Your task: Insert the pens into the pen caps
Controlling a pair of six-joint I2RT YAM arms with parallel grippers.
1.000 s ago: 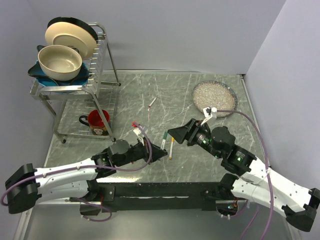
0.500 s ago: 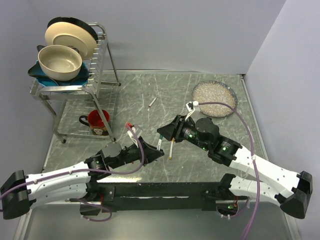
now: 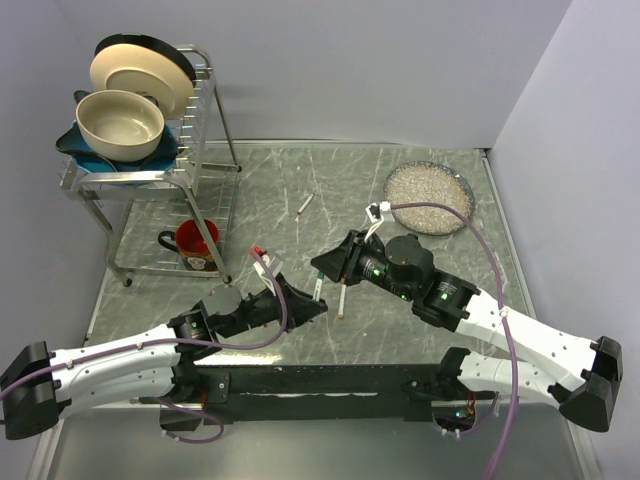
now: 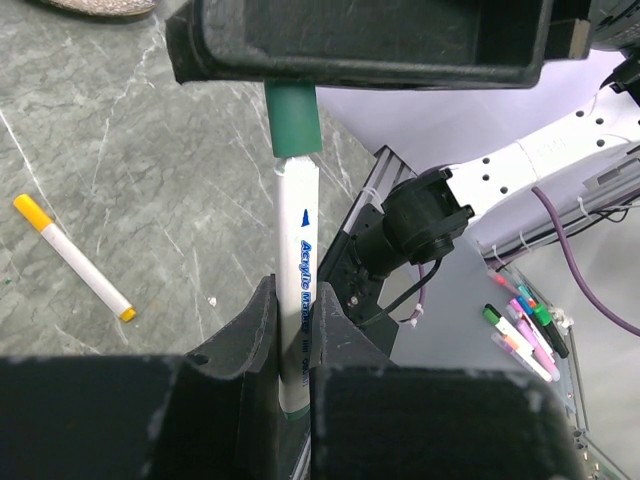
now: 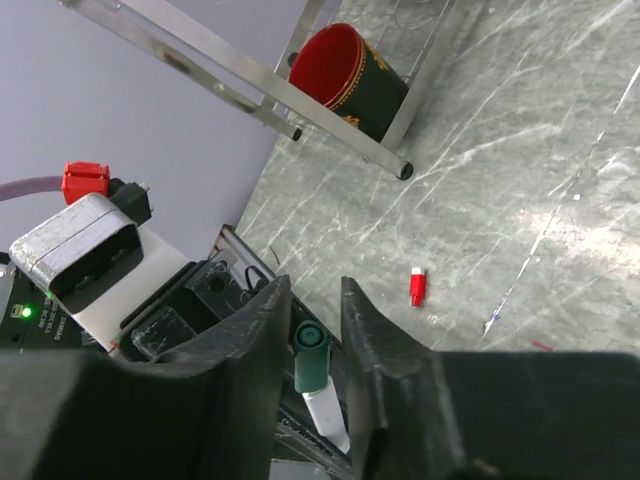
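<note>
While the two arms meet near the middle of the worktop (image 3: 440, 290) in the overhead view, the left gripper (image 3: 310, 303) and right gripper (image 3: 322, 268) stand tip to tip, with the green pen (image 3: 318, 288) bridging them off the surface. A yellow pen (image 3: 342, 298) lies just beside them, and another pen (image 3: 305, 204) lies well apart, towards the back.

From the left wrist, the left gripper (image 4: 292, 310) is clamped on the white barrel of the green pen (image 4: 299, 260), which stands upright. The green cap (image 4: 293, 118) sits on its upper end and runs up under the right gripper (image 4: 360, 40). The yellow pen (image 4: 70, 258) rests flat on the stone.

From the right wrist, the right gripper (image 5: 315, 310) straddles the green cap (image 5: 310, 355), with the pen (image 5: 325, 405) showing below it. A sliver of gap shows on one side, so I cannot tell whether the jaws pinch the cap. A red cap (image 5: 417, 286) lies loose on the worktop, well short of the red mug (image 5: 350, 80).

Judging from this, the cap looks only part seated. If the jaws close off-centre, the small smooth cap could tilt or pop off. A push that is not in line with the barrel could slide the pen through the left grip or jam the cap crooked.
</note>
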